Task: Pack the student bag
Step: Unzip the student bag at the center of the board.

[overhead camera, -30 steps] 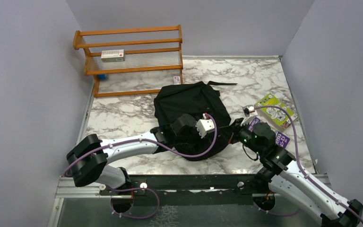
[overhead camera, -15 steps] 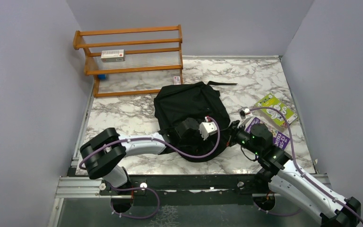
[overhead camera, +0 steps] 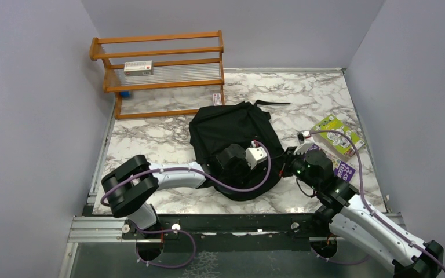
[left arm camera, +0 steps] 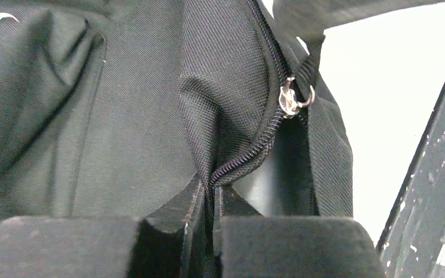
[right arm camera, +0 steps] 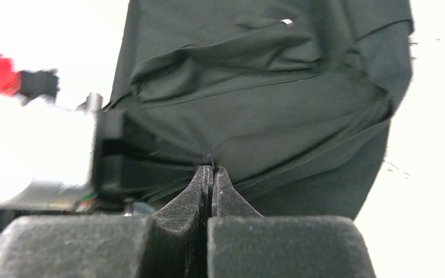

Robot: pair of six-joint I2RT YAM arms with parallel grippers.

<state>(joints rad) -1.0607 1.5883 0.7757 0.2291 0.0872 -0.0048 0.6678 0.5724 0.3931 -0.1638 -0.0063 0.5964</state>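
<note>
Partly the zipper (left arm camera: 269, 130) of the student bag (left arm camera: 121, 116) hides between the left jaws.

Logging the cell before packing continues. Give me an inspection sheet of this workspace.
Surface: white marbled tabletop.
Job's things: black soft fabric backpack lying centre, metal zip pull showing.
Clutter: green printed booklet and purple booklet right of backpack; small white card behind backpack.
Grippers: left gripper shut on backpack's zip edge; right gripper shut, tips against backpack fabric.
Cables: purple cables loop off both arms, one across the backpack.
Surroundings: orange wooden slatted rack holding white box; grey walls.
</note>
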